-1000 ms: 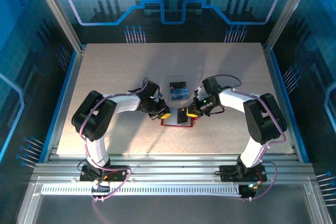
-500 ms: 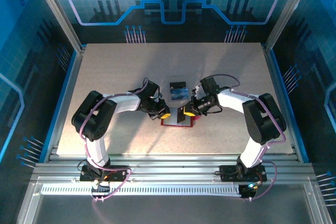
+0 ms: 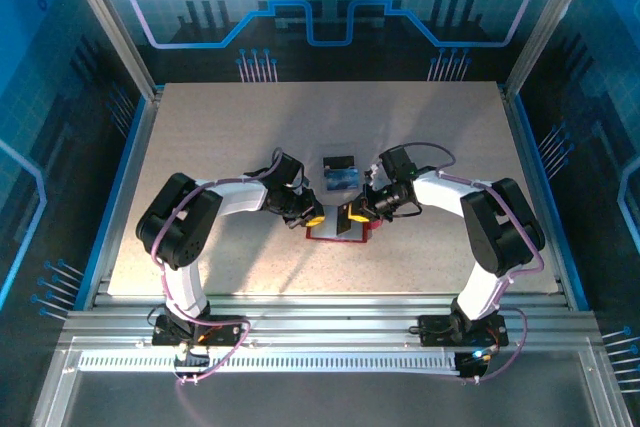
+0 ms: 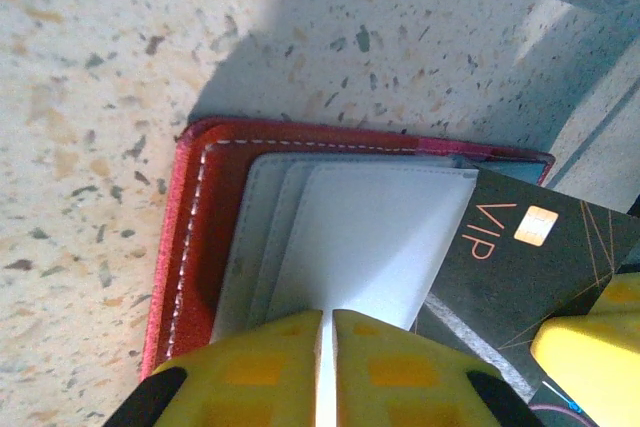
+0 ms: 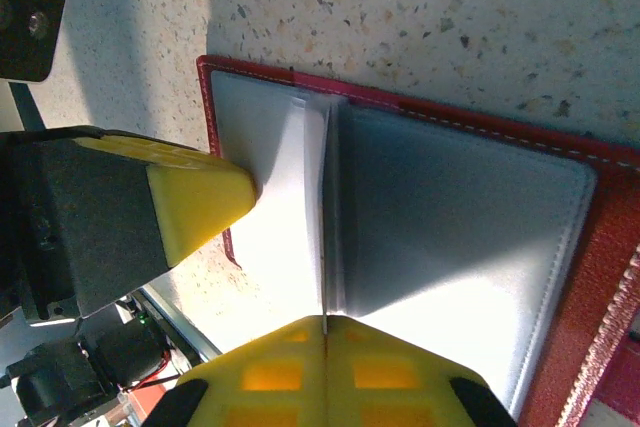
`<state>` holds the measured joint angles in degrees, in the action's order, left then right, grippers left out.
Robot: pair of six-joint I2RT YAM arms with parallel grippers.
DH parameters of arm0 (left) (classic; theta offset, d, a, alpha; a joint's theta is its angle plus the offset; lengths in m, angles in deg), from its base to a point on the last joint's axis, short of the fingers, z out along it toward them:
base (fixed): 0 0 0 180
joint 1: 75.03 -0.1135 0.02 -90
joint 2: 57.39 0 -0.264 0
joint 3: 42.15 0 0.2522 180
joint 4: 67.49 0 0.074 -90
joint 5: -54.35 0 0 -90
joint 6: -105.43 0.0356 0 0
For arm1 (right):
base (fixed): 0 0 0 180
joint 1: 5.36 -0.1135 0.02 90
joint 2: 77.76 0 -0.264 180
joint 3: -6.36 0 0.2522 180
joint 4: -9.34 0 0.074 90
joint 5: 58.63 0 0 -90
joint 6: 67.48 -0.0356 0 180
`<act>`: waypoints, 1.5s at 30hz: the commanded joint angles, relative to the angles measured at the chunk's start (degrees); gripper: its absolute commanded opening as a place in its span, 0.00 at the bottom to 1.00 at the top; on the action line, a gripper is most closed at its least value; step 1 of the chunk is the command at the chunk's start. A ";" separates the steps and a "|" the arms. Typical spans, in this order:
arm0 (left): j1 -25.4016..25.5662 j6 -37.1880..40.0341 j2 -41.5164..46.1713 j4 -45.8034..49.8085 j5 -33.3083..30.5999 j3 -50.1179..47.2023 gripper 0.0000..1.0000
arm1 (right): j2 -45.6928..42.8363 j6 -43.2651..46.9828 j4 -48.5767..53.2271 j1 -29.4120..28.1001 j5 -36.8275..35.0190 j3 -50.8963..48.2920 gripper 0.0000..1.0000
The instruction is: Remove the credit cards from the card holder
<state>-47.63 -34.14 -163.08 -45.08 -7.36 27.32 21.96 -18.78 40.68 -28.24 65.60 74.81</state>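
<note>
Left gripper (image 4: 322, 332) stayed pinched on a grey pocket of the red card holder (image 4: 190, 237), pinning it mid-width toward the near edge of the table (image 3: 220, 147). The right gripper (image 5: 325, 332), jaws together on what looked like a dark card (image 4: 530, 267), had edged leftward over the holder within the second. That suggested one more card coming free. A blue card (image 3: 341, 179) and a second card (image 3: 340, 161) lay just beyond, toward the far edge.

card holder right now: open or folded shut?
Open: the card holder is spread, its grey inner pockets facing up on both sides of the fold, inside the red stitched border.
</note>
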 commanded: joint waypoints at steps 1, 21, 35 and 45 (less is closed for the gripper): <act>0.15 -0.46 1.28 2.72 -1.66 -1.34 0.14 | -2.67 1.83 2.74 -0.44 -0.61 0.53 0.03; 0.18 -1.57 7.13 2.37 -3.42 -4.58 0.17 | -3.84 40.45 28.06 -0.43 -13.58 18.32 0.00; -1.35 -1.91 12.03 1.40 -4.15 -10.81 0.20 | 6.90 76.54 41.66 -1.42 -23.62 38.84 0.00; -4.40 -1.02 15.50 2.67 -4.30 -13.86 0.20 | 17.31 88.94 51.09 -4.62 -31.39 55.30 0.00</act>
<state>-51.19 -35.60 -149.36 -43.64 -11.01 14.55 36.52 64.54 85.69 -32.08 37.04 125.30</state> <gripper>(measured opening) 0.202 0.065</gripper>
